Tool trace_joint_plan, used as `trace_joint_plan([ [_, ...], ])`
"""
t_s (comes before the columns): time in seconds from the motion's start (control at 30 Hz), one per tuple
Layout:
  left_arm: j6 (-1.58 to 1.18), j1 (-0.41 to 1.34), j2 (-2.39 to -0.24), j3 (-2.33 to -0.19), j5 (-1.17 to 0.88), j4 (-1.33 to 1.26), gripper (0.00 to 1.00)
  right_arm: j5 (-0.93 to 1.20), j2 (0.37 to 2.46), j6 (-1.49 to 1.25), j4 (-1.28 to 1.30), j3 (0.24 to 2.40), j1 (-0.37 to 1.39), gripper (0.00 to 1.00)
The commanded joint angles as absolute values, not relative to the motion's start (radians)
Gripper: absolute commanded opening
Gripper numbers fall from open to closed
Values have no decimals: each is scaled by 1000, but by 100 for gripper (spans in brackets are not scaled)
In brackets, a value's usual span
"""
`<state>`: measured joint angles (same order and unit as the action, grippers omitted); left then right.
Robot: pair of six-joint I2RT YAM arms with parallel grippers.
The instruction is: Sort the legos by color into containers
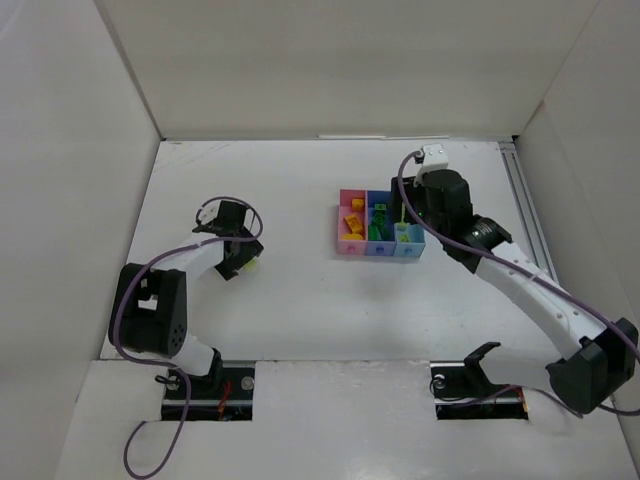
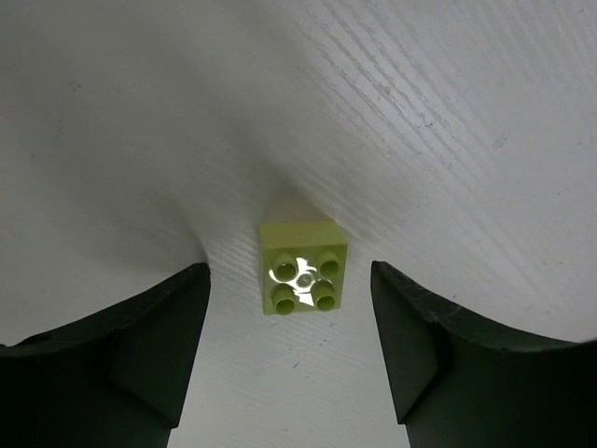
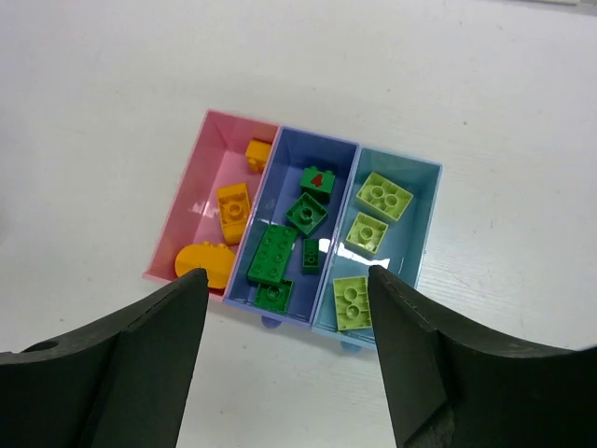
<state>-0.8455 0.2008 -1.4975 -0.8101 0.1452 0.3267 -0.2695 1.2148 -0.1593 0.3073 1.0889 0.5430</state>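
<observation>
Left end effector (image 2: 289,280): open, our jaws standing either side of the pale lime brick (image 2: 303,266), a gap on each side.
Grip: we should close squarely on its side walls; it lies flat on the worktop (image 2: 438,121).
Right end effector (image 3: 287,299): open and empty, the light blue bin (image 3: 422,215) of lime bricks (image 3: 366,231) just ahead.

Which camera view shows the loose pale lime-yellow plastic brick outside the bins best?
The left wrist view: the pale lime-yellow square plastic brick lies studs-up, sharp and unobstructed, between the left tool's jaws. The top external view shows only a tiny pale speck beside that tool. The right wrist view misses it.
</observation>
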Motion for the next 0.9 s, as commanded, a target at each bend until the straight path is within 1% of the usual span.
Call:
trace_joint_plan([
  [0.0,-836,195,-1528,-816,146,304,67,-274,1155,-195,331,1062,534,74],
  [0.13,-836,195,-1555,-827,166,304,60,-265,1091,-206,353,1040,534,74],
  [0.17,-836,195,-1555,-827,166,304,54,-274,1079,-206,353,1040,534,74],
  [0.27,-836,195,-1565,-827,166,313,40,-305,1036,-216,373,1028,525,74],
  [0.3,-836,204,-1553,-827,166,313,32,-305,1026,-216,382,1028,525,74],
  [0.33,-827,213,-1552,-827,166,313,30,-323,1008,-216,382,1028,525,74],
  [0.4,-827,230,-1540,-827,156,313,30,-347,990,-216,400,1019,525,74],
  [0.5,-818,284,-1500,-873,166,348,25,-377,959,-216,410,1009,525,74],
  [0.6,-796,359,-1470,-965,187,376,24,-420,933,-271,440,999,515,74],
  [0.63,-778,385,-1470,-992,187,376,24,-469,917,-296,454,999,506,75],
  [0.7,-728,484,-1456,-1081,198,348,24,-515,904,-366,510,999,485,75],
  [0.73,-682,521,-1456,-1109,158,316,24,-558,893,-392,538,999,485,75],
  [0.77,-642,558,-1472,-1165,131,283,24,-575,893,-417,564,999,471,77],
  [0.8,-614,636,-1489,-1199,118,235,24,-590,879,-457,587,999,460,77],
  [0.87,-530,717,-1538,-1283,118,221,25,-646,865,-501,659,999,460,81],
])
